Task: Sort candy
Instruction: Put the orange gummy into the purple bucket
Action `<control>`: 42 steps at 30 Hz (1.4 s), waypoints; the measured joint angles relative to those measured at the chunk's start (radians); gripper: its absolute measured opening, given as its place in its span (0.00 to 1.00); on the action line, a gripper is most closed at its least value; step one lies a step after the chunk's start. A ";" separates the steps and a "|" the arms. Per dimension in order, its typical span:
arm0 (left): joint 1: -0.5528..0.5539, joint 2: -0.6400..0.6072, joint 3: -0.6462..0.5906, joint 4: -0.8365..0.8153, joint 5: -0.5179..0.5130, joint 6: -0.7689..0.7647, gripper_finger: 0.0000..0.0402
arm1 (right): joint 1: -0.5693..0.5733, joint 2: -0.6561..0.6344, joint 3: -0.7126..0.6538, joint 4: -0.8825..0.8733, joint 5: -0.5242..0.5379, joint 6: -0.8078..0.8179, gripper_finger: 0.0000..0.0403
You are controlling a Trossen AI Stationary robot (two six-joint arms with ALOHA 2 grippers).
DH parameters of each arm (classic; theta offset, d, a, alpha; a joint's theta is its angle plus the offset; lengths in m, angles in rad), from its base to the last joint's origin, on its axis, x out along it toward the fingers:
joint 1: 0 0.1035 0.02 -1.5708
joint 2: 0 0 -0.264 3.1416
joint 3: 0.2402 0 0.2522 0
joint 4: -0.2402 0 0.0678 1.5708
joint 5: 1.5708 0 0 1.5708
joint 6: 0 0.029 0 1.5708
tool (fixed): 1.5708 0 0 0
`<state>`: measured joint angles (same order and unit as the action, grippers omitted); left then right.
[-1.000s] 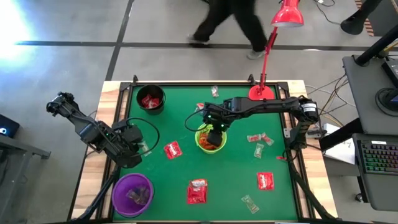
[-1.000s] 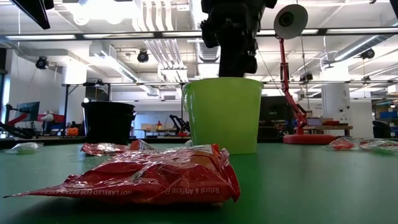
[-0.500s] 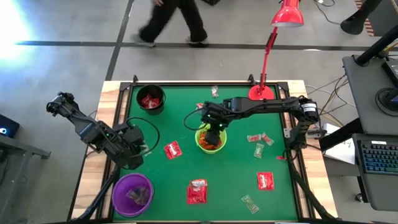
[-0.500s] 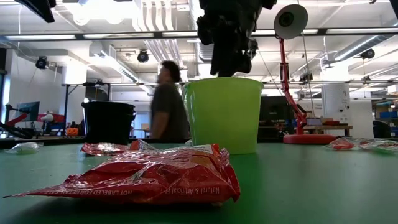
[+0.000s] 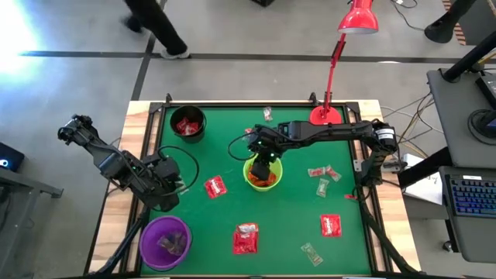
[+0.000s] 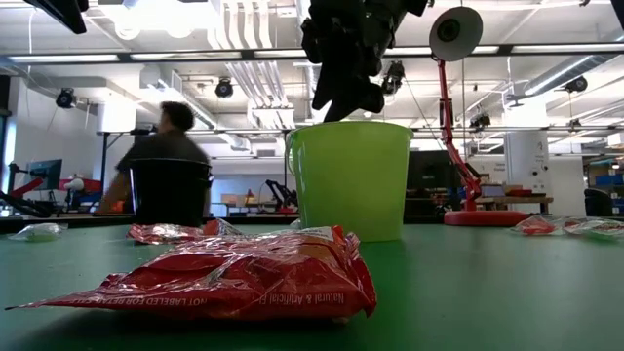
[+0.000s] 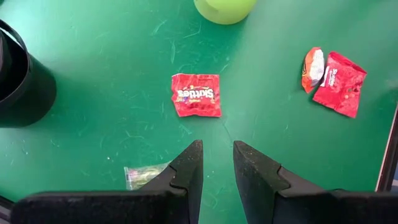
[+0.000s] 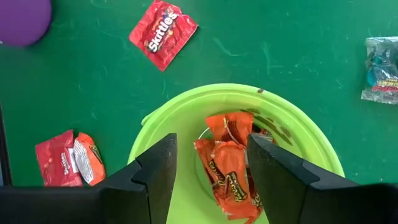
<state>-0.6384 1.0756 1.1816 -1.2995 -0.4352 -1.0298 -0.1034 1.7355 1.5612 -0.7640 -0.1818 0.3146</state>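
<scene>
My right gripper (image 5: 264, 159) hangs open over the lime-green bowl (image 5: 262, 174). Its fingers (image 8: 155, 171) stand wide apart above the orange-wrapped candy (image 8: 229, 168) lying in the bowl, touching nothing. My left gripper (image 5: 167, 186) waits at the table's left, open by a narrow gap (image 7: 217, 163) with nothing in it. A red packet (image 7: 196, 94) lies flat ahead of it, and a clear-wrapped candy (image 7: 145, 176) lies beside one finger. More red packets (image 5: 246, 238) (image 5: 331, 225) and clear wrappers (image 5: 320, 173) lie loose on the green mat.
A black bowl (image 5: 188, 124) with red packets stands at the far left. A purple bowl (image 5: 164, 242) holding candy stands at the near left. A red desk lamp (image 5: 329, 115) is fixed at the far edge. A person walks past beyond the table (image 6: 161, 166).
My right gripper has tipped over the lime-green bowl, its fingers swinging up off the rim and slanting. The left arm has kept still. The person behind the table has walked toward the left.
</scene>
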 joint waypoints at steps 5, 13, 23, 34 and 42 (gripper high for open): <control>0.000 0.000 0.000 0.002 -0.001 0.000 0.18 | 0.000 0.000 0.000 0.018 -0.001 0.032 0.46; 0.001 0.000 0.000 0.017 -0.055 -0.063 0.18 | -0.002 0.001 -0.002 0.019 0.086 0.051 0.43; 0.002 0.004 0.000 0.028 -0.110 -0.056 0.18 | -0.002 0.002 -0.015 0.009 0.070 0.055 0.42; 0.071 0.056 0.000 0.029 -0.161 -0.043 0.19 | -0.009 0.002 -0.012 0.011 0.056 0.026 0.40; 0.215 0.067 0.000 0.062 -0.175 -0.031 0.19 | -0.093 0.000 0.028 -0.031 0.132 -0.052 0.34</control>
<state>-0.4236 1.1425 1.1816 -1.2371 -0.6107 -1.0612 -0.1962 1.7355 1.5889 -0.7954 -0.0493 0.2623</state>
